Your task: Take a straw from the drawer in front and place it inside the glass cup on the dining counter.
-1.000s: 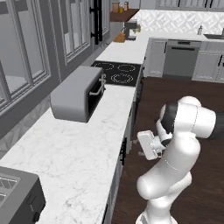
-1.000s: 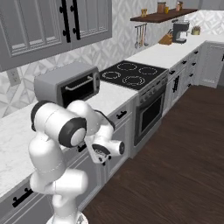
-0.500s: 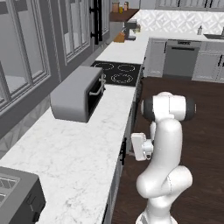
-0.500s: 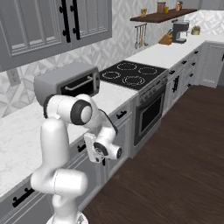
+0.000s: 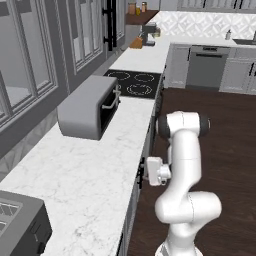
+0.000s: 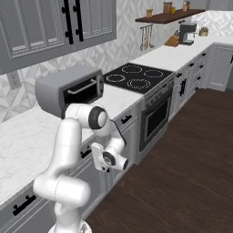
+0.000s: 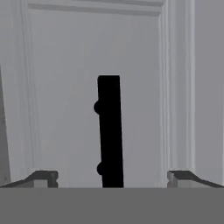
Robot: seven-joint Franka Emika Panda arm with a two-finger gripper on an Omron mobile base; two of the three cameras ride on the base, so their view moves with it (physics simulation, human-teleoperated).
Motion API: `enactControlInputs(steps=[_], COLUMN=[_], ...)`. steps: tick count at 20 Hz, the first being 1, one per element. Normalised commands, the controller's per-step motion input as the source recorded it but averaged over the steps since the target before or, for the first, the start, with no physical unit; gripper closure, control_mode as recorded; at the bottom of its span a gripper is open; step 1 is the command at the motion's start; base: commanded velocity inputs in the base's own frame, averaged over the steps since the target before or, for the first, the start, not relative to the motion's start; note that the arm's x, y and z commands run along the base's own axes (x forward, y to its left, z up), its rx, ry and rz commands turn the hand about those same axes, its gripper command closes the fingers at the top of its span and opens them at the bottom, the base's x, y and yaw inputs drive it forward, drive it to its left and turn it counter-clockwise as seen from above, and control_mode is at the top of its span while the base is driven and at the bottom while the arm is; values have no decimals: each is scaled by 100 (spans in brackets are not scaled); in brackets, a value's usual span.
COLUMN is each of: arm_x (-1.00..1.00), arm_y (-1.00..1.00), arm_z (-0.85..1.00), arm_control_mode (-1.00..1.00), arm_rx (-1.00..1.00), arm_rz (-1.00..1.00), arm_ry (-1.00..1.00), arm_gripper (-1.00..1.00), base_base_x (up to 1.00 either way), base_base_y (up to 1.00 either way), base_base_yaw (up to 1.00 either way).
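With the gripper (image 7: 112,178) jaws wide apart and squared on the closed drawer (image 7: 78,87) front close ahead, grip the rigid black handle (image 7: 109,131) at mid-length, since the light, slippery straw is presumably shut inside, unseen.

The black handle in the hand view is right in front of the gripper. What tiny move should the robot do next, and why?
Probably ease straight forward. The gripper is open, the black handle sits centred between its fingertips, and the grey drawer front looks shut, so nothing is gripped yet.
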Motion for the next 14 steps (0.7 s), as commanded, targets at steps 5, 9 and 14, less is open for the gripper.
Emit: enactControlInputs(steps=[5,9,14], arm_x=[53,37,-3], arm_y=[17,27,31], arm_z=[-31,-10,0], arm_control_mode=[-100,-100,-100], arm_rx=[1,0,0], arm_rz=[3,2,0], arm_ry=[-8,-10,-17], arm_gripper=[-100,-100,-100], base_base_x=[0,0,0], base_base_y=[0,0,0], base_base_yaw=[0,0,0])
